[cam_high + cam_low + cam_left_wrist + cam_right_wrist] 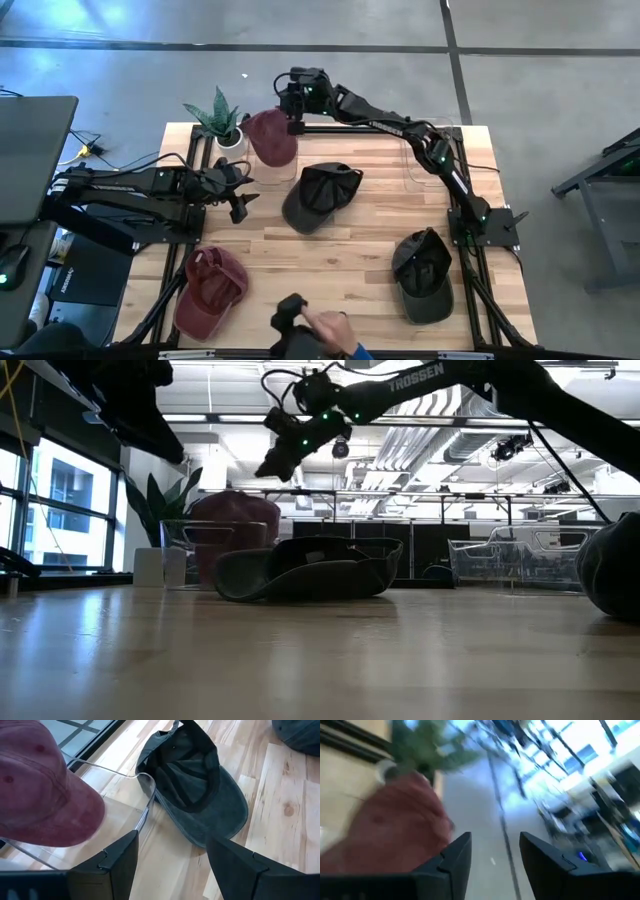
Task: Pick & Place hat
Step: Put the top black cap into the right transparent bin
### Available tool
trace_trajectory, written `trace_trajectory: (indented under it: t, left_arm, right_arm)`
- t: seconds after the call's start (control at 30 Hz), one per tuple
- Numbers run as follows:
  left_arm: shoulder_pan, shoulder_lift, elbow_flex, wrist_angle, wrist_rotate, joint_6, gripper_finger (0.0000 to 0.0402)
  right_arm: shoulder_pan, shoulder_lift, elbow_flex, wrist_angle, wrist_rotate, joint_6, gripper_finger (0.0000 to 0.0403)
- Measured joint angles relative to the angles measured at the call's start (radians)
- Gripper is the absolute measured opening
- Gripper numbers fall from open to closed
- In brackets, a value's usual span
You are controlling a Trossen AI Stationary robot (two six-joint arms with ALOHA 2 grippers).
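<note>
Wood table [340,250] on grey concrete floor; low view looks across it into an open-plan room with ceiling lights. Far left: left arm lies along the table's left edge, left gripper [238,190] near the bin's left side, fingers [117,857] spread, holding nothing. Its wrist view looks past them at the bin's wall and the dark cap. Near-left corner: maroon cap [210,290] lying on the wood, well apart from both grippers. Far-left corner: plant [220,115] in a white pot. Just right of it, clear bin [275,165] with a second maroon cap [271,135] in it, crown up above the rim; low view shows it behind the clear wall. Right gripper [293,100] hangs above the far edge of that bin, arm stretched across from the right side; fingers [455,857] apart, nothing between them, clear of the cap below. Centre: dark cap [322,195] upside down, inside showing, brim toward the near left, just beside the bin. Bottom edge, centre: a person's hand [325,325] with a dark object. Far right: another clear bin [430,155], contents cannot tell. Near right: second dark cap [425,275] by the right arm's base.
</note>
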Motion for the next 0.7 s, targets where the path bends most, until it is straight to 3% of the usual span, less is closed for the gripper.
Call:
trace_trajectory:
  t: [0.07, 0.17, 0.4, 0.57, 0.7]
  left_arm:
    - [0.000, 0.000, 0.000, -0.021, -0.006, -0.007, 0.0223]
    - [0.000, 0.000, 0.000, -0.044, -0.044, -0.015, 0.0223]
    - [0.000, 0.021, -0.005, -0.013, -0.124, 0.035, 0.0223]
    - [-0.001, 0.061, -0.133, 0.280, -0.041, 0.142, 0.0223]
    - [-0.001, 0.142, -0.264, 0.630, 0.109, 0.165, 0.0223]
  right_arm:
    - [0.007, -0.034, 0.000, -0.079, 0.086, 0.011, 0.0164]
    - [0.023, -0.104, 0.000, -0.254, 0.111, 0.046, 0.0162]
    - [0.066, -0.254, 0.000, -0.742, -0.083, 0.144, 0.0143]
    - [0.077, -0.338, -0.103, -0.933, -0.268, 0.281, 0.0122]
    - [0.156, -0.487, -0.386, -0.884, -0.229, 0.368, 0.0097]
